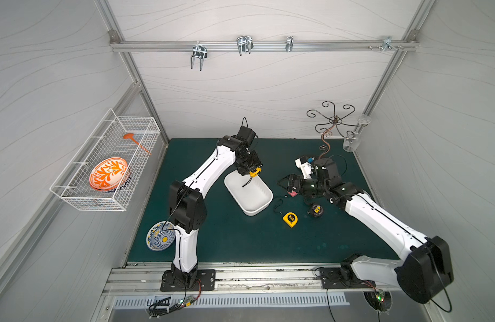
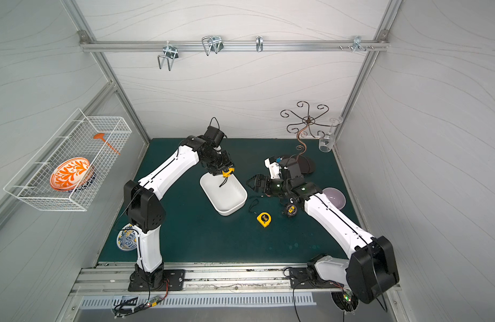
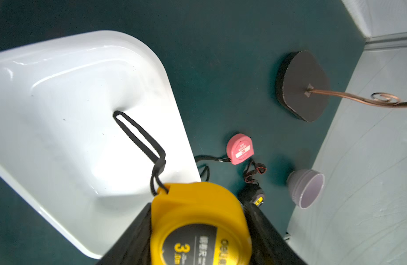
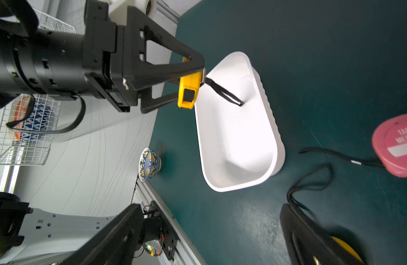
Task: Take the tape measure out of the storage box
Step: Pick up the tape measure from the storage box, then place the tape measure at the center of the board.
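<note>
Glossy plastic on a matt mat (image 3: 232,46)
Shows smooth shiny plastic in storage box (image 3: 67,75) and tape measure (image 3: 198,218), woven cloth in its strap (image 3: 138,135).

The white-and-black left arm (image 1: 204,172) is rising from its base, its elbow bent and its forearm angling up and inward. Its black left gripper (image 1: 253,170) is pointing downward and clamping a yellow tape measure (image 4: 188,89) by its narrow edges. The matching right arm (image 1: 380,220) is stretching low and forward. Its right gripper (image 1: 282,184) is facing the left arm with its jaws spread wide and empty.
</note>
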`<state>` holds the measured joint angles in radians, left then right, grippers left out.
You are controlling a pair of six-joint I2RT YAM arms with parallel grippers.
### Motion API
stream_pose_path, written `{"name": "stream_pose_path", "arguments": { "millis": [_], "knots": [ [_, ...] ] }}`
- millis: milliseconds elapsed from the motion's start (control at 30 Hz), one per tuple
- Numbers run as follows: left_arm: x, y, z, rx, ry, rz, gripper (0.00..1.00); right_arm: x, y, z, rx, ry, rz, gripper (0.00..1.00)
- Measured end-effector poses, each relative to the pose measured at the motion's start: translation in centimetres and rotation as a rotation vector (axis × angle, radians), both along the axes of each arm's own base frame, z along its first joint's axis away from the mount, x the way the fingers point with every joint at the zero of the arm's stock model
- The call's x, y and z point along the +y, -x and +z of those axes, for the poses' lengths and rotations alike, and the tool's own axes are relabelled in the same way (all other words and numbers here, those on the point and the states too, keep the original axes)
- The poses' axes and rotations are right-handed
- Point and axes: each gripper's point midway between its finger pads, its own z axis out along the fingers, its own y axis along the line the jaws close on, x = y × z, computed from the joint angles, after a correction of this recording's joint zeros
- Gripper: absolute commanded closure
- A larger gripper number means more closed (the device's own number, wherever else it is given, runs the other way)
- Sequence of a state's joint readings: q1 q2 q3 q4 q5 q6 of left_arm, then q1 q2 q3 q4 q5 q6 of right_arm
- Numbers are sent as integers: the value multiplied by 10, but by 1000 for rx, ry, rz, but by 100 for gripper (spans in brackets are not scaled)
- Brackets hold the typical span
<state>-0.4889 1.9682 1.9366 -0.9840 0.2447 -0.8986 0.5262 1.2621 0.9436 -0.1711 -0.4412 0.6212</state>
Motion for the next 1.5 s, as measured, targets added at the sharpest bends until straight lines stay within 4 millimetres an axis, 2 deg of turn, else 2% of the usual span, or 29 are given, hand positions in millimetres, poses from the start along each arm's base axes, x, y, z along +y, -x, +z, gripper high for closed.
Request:
{"name": "stream_pose_path", "arguments": {
  "millis": [300, 567, 767, 1033, 1333, 1367, 1433, 1500],
  "knots": [
    [-20, 13, 28, 35, 113, 130, 100, 27, -27, 2, -75, -9, -26, 10],
    [-38, 28, 31, 66, 137, 143, 100, 40, -44, 16, -127, -42, -53, 21],
    [-43, 30, 35, 69, 157, 159, 100, 47, -44, 16, -136, -46, -58, 36],
    [-45, 29, 42, 50, 174, 174, 100, 52, -45, 21, -147, -65, -72, 69],
    [-45, 24, 47, 28, 184, 189, 100, 54, -46, 25, -123, -100, -93, 91],
    [-45, 24, 47, 27, 184, 189, 97, 54, -46, 25, -122, -102, -93, 94],
    [-45, 24, 47, 27, 184, 189, 64, 54, -46, 25, -120, -103, -95, 100],
    [-45, 24, 47, 24, 182, 186, 38, 54, -46, 25, -120, -103, -95, 100]
  ]
}}
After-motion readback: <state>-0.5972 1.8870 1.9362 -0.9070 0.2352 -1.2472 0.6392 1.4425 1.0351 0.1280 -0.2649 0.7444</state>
